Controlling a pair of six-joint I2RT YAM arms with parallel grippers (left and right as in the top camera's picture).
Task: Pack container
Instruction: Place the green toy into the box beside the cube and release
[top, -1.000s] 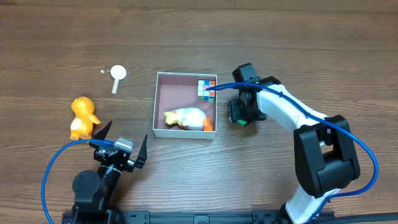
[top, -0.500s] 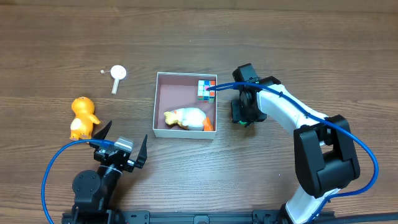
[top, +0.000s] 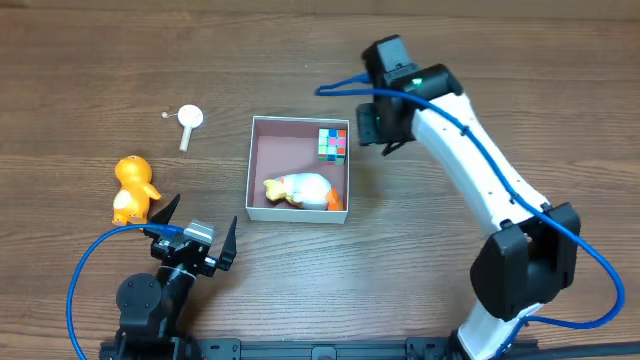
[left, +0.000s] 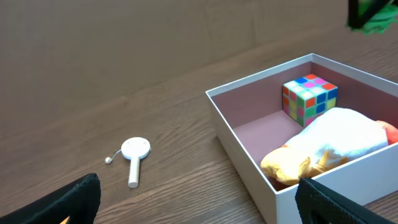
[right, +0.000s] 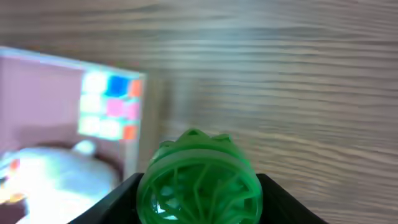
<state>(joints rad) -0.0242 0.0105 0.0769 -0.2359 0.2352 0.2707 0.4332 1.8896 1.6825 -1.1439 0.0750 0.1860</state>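
The container (top: 250, 165) is a shallow white-walled box with a pink inside; it also shows in the left wrist view (left: 239, 140) and the right wrist view (right: 37, 87). It holds a colourful cube (top: 333, 143) and a white and orange plush toy (top: 300, 189). My right gripper (top: 383, 128) is shut on a green lattice ball (right: 198, 180) and holds it in the air beside the container's right wall. My left gripper (left: 193, 214) is open and empty near the table's front. An orange duck toy (top: 132, 187) lies at the left.
A small white spoon-like piece (top: 187, 124) lies left of the container; it also shows in the left wrist view (left: 135, 158). A blue cable runs along each arm.
My right gripper has risen and moved toward the far side with the green ball, from low on the table beside the container. The left arm has not moved.
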